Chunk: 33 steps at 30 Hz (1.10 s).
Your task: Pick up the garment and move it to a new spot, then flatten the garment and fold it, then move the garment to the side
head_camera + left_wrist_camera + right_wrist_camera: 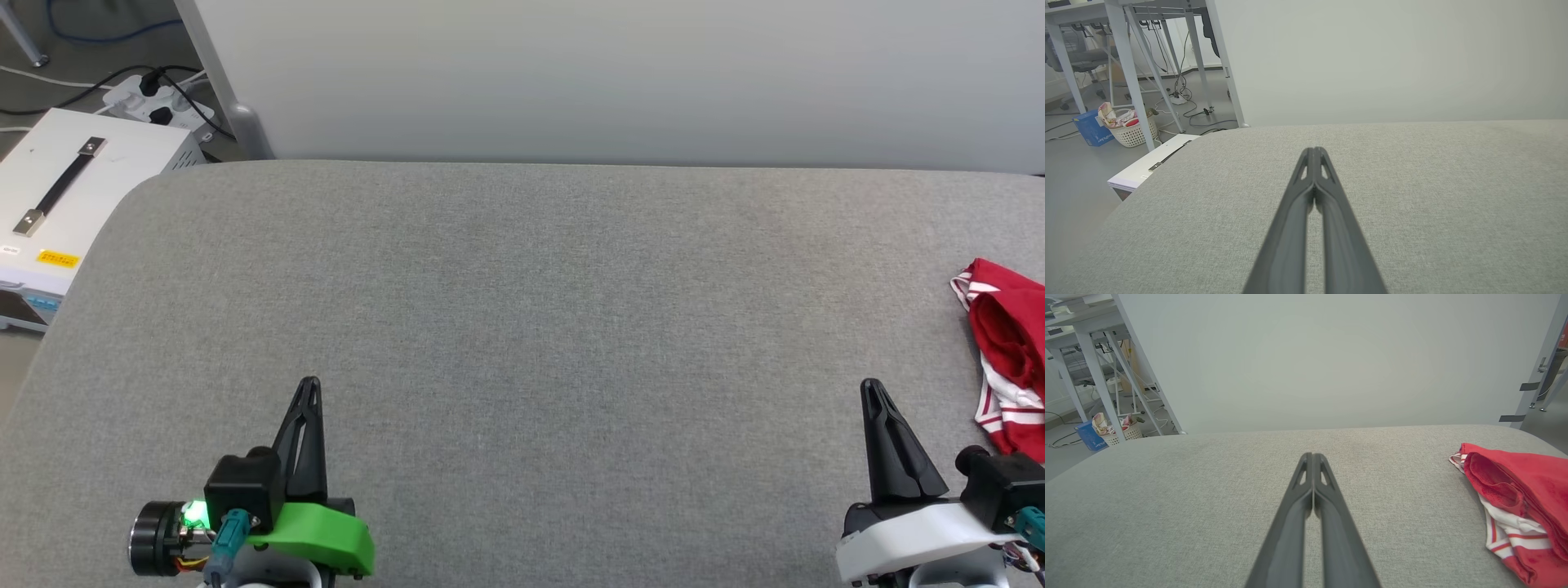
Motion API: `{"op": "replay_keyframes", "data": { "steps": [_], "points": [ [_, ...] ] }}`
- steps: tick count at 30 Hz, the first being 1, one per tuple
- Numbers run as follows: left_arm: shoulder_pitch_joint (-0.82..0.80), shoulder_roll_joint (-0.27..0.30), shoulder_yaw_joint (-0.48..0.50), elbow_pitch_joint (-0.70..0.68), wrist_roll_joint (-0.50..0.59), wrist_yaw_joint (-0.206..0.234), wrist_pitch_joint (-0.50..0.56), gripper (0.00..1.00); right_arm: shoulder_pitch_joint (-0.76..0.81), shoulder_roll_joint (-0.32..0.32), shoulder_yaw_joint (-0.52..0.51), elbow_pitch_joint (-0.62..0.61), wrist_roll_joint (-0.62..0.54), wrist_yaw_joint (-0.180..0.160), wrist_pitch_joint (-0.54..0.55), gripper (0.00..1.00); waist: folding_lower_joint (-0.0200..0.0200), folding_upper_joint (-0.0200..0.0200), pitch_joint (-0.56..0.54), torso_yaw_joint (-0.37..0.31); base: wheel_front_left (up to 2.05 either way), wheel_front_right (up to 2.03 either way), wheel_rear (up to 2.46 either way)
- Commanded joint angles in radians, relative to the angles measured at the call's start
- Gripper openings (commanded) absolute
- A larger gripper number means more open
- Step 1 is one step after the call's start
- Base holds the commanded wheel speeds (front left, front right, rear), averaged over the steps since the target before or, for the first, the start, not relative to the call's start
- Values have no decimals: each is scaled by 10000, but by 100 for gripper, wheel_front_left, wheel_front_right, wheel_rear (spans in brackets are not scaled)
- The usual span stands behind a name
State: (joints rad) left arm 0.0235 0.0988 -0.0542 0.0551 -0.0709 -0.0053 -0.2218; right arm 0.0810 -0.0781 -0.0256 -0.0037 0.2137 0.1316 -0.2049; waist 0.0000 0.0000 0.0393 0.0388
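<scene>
With both the left hand [309, 384] and right hand [872, 385] pressed together and empty, the right should spread and pinch the garment [1008, 351] bunched at the counter [522, 327] edge.

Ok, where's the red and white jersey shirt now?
The crumpled red and white jersey shirt lies at the grey padded table's right edge, just beyond the right pincer.

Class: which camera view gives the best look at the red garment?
The right wrist view: the garment lies bunched on the grey table, with red folds and striped trim clear. The head view cuts it off at the right edge.
</scene>
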Motion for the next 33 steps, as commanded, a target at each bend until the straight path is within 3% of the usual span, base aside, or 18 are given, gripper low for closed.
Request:
{"op": "replay_keyframes", "data": {
  "steps": [1,33],
  "points": [
    [-33,-57,55,-41,99,5,60,0,-107,24,24,-1,-106,-1,72,0,0,0,-6,-6,0,0,0],
    [-95,-189,204,-198,286,19,722,0,-323,102,95,11,-729,-4,678,0,0,0,-124,-123,0,0,0]
  ]
}}
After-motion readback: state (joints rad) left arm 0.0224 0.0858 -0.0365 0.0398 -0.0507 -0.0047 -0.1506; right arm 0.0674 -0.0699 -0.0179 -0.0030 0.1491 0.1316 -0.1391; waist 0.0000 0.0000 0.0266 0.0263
